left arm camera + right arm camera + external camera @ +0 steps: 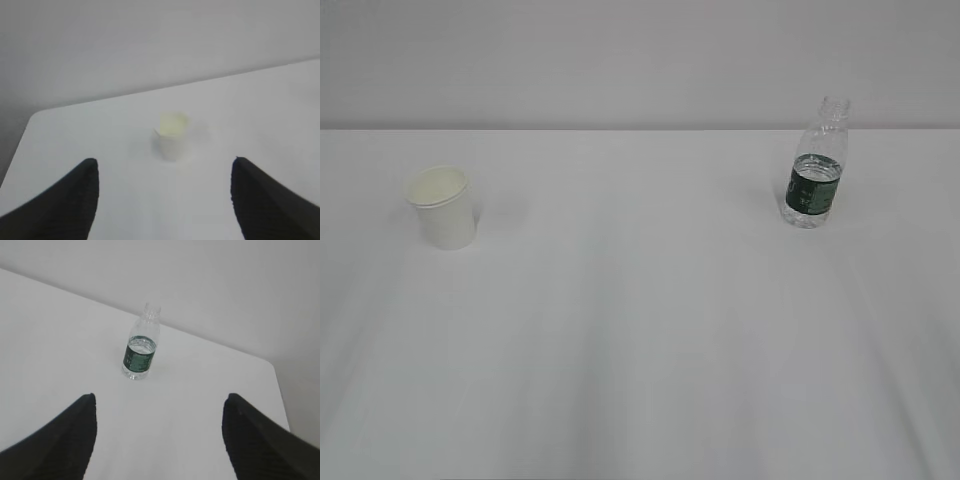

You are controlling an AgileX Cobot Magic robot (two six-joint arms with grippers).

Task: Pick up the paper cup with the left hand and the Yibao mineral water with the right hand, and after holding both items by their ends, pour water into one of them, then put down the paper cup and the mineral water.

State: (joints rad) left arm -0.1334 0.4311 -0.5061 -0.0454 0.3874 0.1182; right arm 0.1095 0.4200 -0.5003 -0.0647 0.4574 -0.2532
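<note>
Wrist views: left fingers [70, 200], right fingers [65, 440] spread wide, holding nothing.

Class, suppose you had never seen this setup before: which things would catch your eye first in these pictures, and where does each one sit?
First the Yibao mineral water, for its dark green label: it stands upright and capless at the far right of the white table. Then the paper cup, upright at the far left, well apart from the bottle. In each wrist view, the left hand and the right hand show open black fingers, touching nothing.
</note>
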